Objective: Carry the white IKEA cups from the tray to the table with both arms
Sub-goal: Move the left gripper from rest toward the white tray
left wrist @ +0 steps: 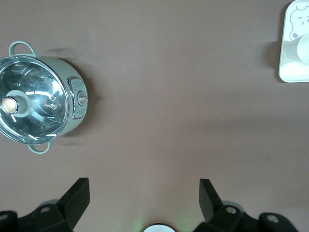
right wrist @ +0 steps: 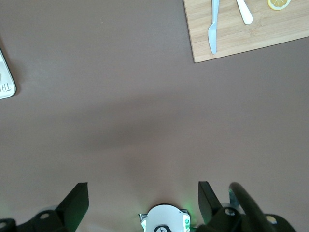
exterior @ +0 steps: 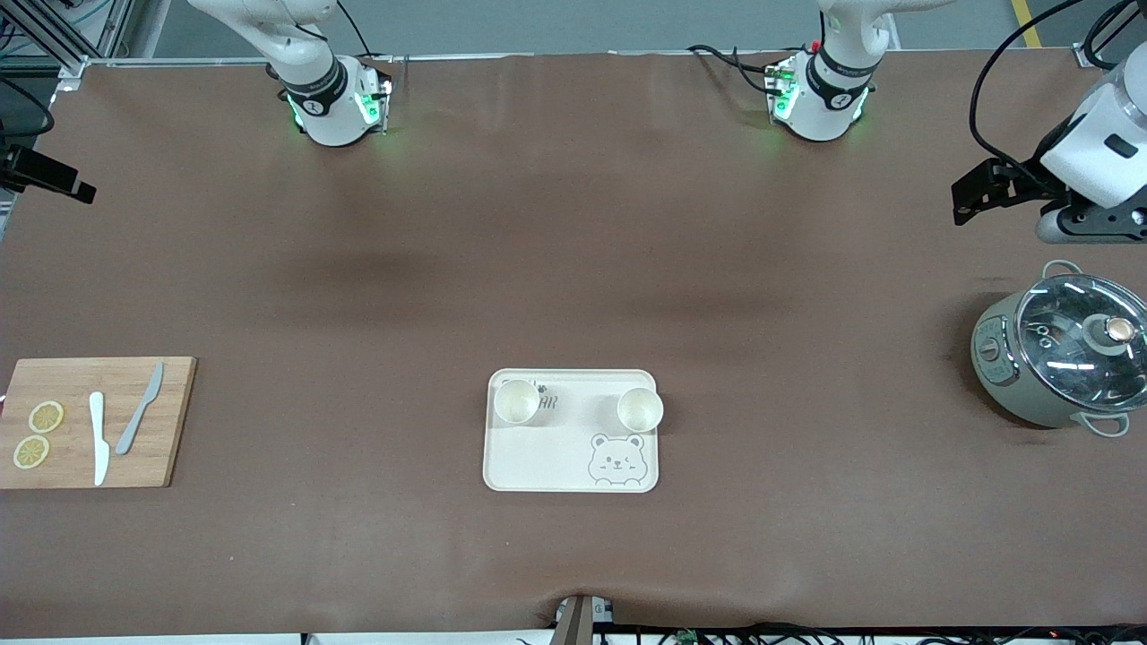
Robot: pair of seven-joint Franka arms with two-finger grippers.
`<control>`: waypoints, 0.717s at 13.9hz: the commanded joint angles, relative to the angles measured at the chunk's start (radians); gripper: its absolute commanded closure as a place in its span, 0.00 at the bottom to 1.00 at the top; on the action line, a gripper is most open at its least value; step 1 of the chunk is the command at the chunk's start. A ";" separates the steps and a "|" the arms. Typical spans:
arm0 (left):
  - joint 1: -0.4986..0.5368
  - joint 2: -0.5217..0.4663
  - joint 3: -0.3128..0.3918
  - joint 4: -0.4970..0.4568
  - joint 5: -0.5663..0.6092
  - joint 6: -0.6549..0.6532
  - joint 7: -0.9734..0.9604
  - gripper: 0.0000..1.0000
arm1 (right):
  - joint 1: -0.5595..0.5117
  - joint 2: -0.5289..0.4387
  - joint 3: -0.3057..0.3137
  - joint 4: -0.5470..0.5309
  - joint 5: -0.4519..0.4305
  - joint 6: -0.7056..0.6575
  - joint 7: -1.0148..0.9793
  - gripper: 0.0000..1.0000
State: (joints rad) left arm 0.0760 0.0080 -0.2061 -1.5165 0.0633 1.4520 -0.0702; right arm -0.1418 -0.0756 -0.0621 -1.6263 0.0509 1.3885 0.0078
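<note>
Two white IKEA cups stand upright on the cream bear tray at the table's middle: one toward the right arm's end, the other toward the left arm's end. My left gripper hangs high over bare table at the left arm's end, close to the pot; it is open and empty in the left wrist view. My right gripper hangs high over bare table at the right arm's end; it is open and empty in the right wrist view. Both are well away from the cups.
A grey-green pot with glass lid stands at the left arm's end and shows in the left wrist view. A wooden board at the right arm's end holds a white knife, a grey knife and two lemon slices.
</note>
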 commanded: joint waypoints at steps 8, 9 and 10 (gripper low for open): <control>-0.025 0.141 -0.013 0.009 -0.059 0.129 -0.023 0.00 | -0.022 -0.016 0.015 -0.017 -0.006 0.000 -0.012 0.00; -0.036 0.164 -0.013 0.009 -0.059 0.151 -0.064 0.00 | -0.024 -0.016 0.015 -0.017 -0.006 -0.002 -0.012 0.00; -0.063 0.193 -0.015 0.007 -0.054 0.174 -0.127 0.00 | -0.024 -0.016 0.015 -0.017 -0.006 0.000 -0.012 0.00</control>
State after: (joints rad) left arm 0.0461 0.1590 -0.2155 -1.5217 0.0183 1.5956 -0.1207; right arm -0.1428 -0.0756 -0.0621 -1.6293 0.0509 1.3886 0.0078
